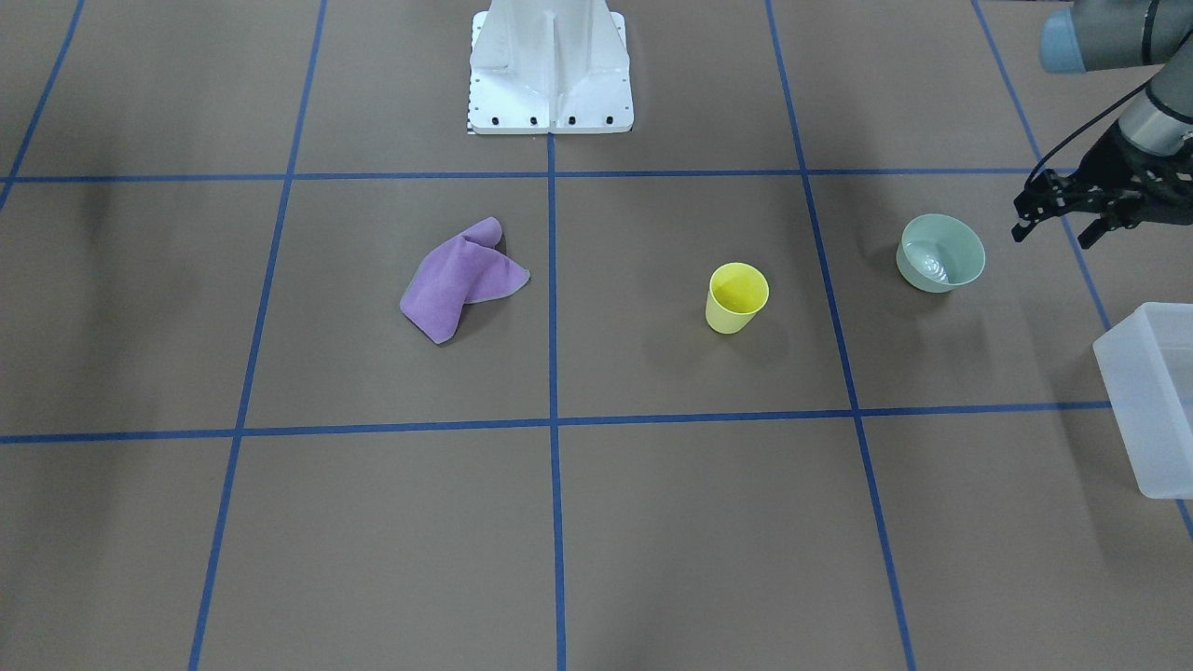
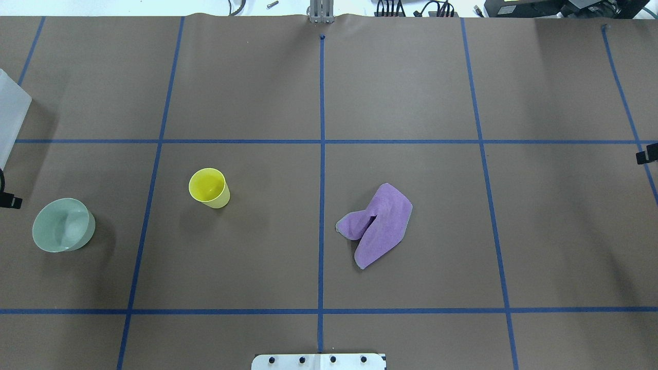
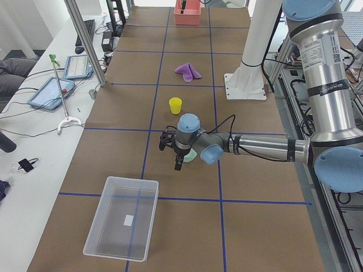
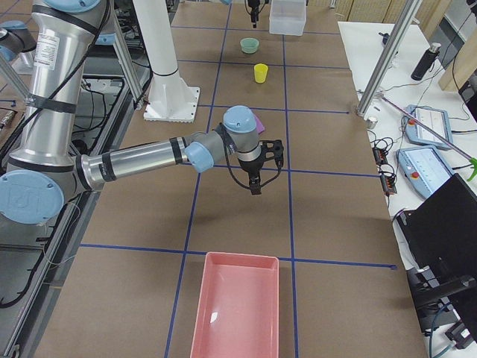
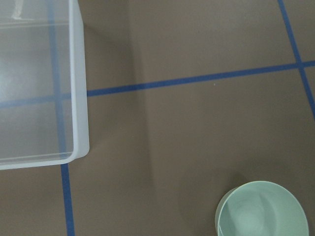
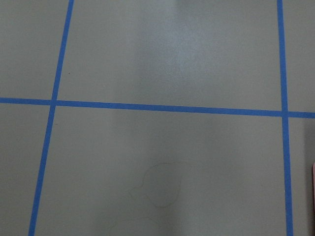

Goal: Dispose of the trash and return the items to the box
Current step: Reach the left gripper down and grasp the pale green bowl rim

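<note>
The pale mint-green bowl (image 1: 941, 253) stands upright and empty on the brown table; it also shows in the overhead view (image 2: 64, 225) and the left wrist view (image 5: 261, 209). The frosted white box (image 1: 1151, 401) lies empty beyond it, seen in the left side view (image 3: 122, 218) and the left wrist view (image 5: 81, 98). My left gripper (image 1: 1053, 235) hovers open and empty just beside the bowl, not touching it. My right gripper (image 4: 261, 170) hangs above bare table far from the bowl; only its edge shows in the overhead view (image 2: 646, 154), but it is open and empty.
A yellow cup (image 1: 736, 296) stands upright between the bowl and the table's middle. A crumpled purple cloth (image 1: 461, 278) lies near the centre line. A pink bin (image 4: 237, 306) sits at the table's right end. The white robot base (image 1: 550, 70) stands at the rear edge.
</note>
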Available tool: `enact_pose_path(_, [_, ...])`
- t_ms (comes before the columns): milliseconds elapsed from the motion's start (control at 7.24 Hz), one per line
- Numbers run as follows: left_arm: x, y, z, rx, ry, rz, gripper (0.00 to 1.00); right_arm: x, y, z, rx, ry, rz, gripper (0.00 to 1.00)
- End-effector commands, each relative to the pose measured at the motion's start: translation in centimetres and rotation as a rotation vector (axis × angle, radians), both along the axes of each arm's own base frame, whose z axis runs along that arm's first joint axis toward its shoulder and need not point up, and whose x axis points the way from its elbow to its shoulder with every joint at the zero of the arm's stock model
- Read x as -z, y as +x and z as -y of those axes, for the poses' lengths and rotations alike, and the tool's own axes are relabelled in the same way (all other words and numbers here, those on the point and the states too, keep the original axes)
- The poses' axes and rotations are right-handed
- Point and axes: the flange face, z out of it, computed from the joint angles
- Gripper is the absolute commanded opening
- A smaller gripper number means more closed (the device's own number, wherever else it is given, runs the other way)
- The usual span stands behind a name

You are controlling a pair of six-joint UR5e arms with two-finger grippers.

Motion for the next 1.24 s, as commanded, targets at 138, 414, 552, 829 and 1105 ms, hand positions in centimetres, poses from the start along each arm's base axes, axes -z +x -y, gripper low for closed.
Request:
enact_pose_path(138, [-1.3,4.7,-1.0,-0.065,0.024,-0.009,0.79,0.1,-0.4,0.0,0.005,0.012,0.002,1.0])
enact_pose_path(414, [-1.5,6.0,-0.2,-0.072,0.033,-0.003,0.0,0.0,-0.4,0.0,0.003,0.012,-0.001,1.0])
enact_pose_path(552, [-1.1,6.4,0.2,-0.075,0.041,-0.009,0.0,-0.1,-0.4,0.0,0.003,0.01,-0.002,1.0])
enact_pose_path(829, [-0.3,6.6,0.4,-0.085,0.055,-0.024,0.0,-0.2,-0.4,0.0,0.002,0.008,-0.002,1.0])
enact_pose_path(1105, [1.8,5.1,0.1,-0.132,0.03,-0.113,0.0,-0.2,-0.4,0.0,0.003,0.009,-0.002,1.0])
